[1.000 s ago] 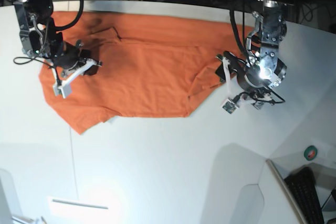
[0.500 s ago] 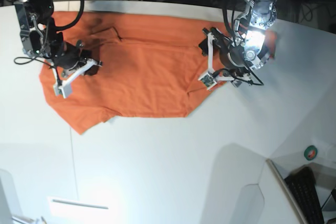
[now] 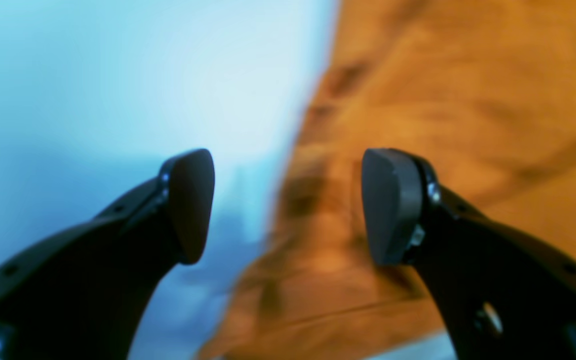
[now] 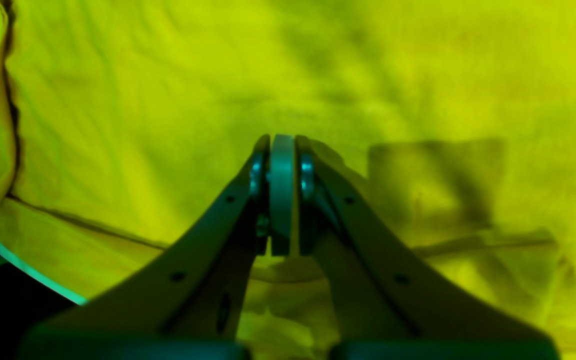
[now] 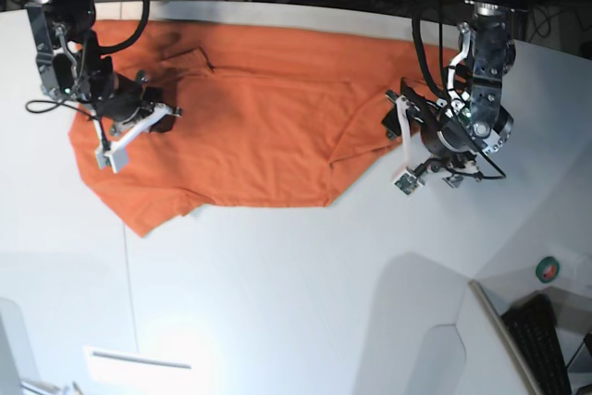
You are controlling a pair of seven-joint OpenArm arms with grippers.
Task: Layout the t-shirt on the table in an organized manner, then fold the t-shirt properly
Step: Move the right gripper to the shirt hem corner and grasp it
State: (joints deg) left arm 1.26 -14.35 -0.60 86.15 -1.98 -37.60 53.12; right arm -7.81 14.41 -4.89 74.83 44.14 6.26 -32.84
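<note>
Base view first: the very large smooth white tabletop fills most of what I see, with a thin dark seam line running across its near left part and a curved far edge. Spread over its far half lies the plain bright orange short-sleeved cloth t-shirt, mostly flat, with a folded corner near the far edge and a loose flap hanging toward me at its lower left. My two arms stand at either end of it.

On that view's right, my left gripper hangs at the shirt's right edge, where the cloth meets bare table. My left wrist camera shows its two dark fingers spread wide apart with nothing between them; blurred orange cloth lies under the right finger and pale tabletop under the left.

On the base view's left, my right gripper sits over the shirt's left part. From the right wrist camera its fingers are pressed together, pad against pad. Cloth fills that view, tinted yellow-green by the camera. I cannot tell whether any fabric is pinched between the pads.

At the table's near right lies a small green and red roll, beside a dark keyboard.
</note>
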